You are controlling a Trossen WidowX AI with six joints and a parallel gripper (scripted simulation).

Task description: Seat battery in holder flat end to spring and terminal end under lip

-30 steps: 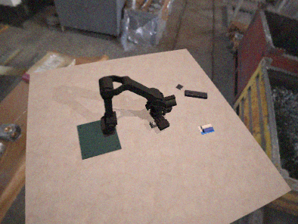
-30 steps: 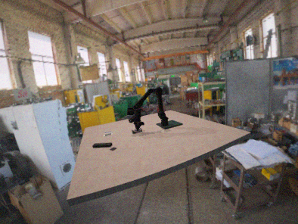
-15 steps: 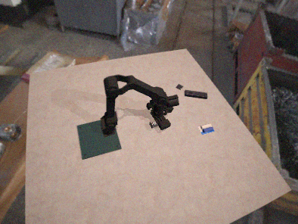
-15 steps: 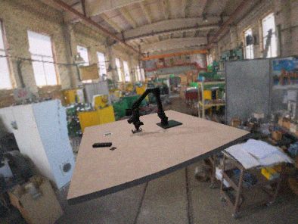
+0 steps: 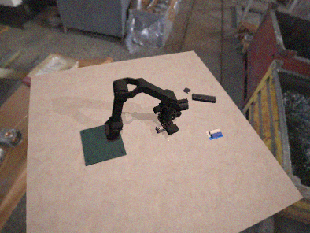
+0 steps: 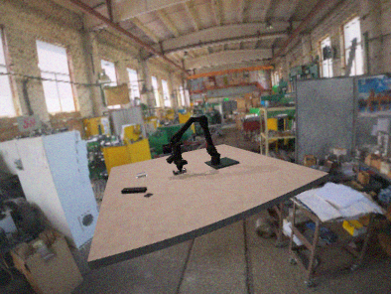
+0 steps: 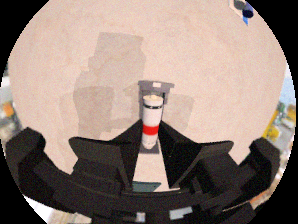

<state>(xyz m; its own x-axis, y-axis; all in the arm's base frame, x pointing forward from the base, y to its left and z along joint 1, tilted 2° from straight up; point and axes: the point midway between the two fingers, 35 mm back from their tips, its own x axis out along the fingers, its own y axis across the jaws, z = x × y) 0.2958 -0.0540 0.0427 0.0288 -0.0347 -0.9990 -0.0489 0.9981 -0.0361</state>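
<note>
The battery [image 7: 151, 116], white with a red band and a thin black ring, lies lengthwise over the grey holder [image 7: 170, 86] in the wrist view. The holder's end wall shows past the battery's far end, and a bit of its grey floor shows past the near end. My gripper [image 7: 150, 122] [image 5: 165, 129] [image 6: 179, 171] is shut on the battery, one black finger on each side. Whether the battery touches the holder's floor cannot be told. The spring and the lip are not clear. In the top and exterior views the battery is too small to make out.
A blue and white piece [image 5: 215, 134] [image 6: 142, 175] [image 7: 244, 8] lies away from the holder. A long black bar [image 5: 204, 98] [image 6: 134, 190] and a small dark square [image 5: 186, 90] [image 6: 148, 195] lie farther off. The arm's base stands on a dark green mat [image 5: 96, 149] [image 6: 230, 162].
</note>
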